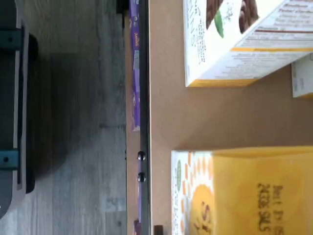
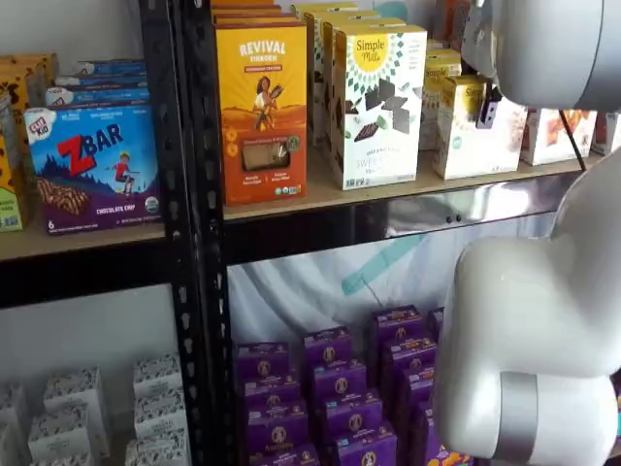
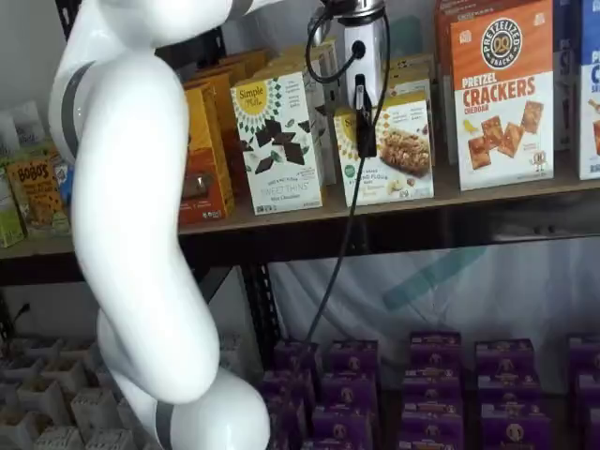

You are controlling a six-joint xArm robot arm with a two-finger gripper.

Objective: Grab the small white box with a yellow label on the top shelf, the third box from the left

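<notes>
I see the small white box [image 3: 389, 155] right of centre in a shelf view, fronting the top shelf [image 3: 487, 197] so it can be reached. My gripper [image 3: 364, 131] hangs before its left part; whether its fingers clamp it I cannot tell.

Small white box [image 3: 392, 155] hemmed by Simple Mills box [image 3: 277, 142] and crackers box [image 3: 502, 94], narrow gaps between.
</notes>
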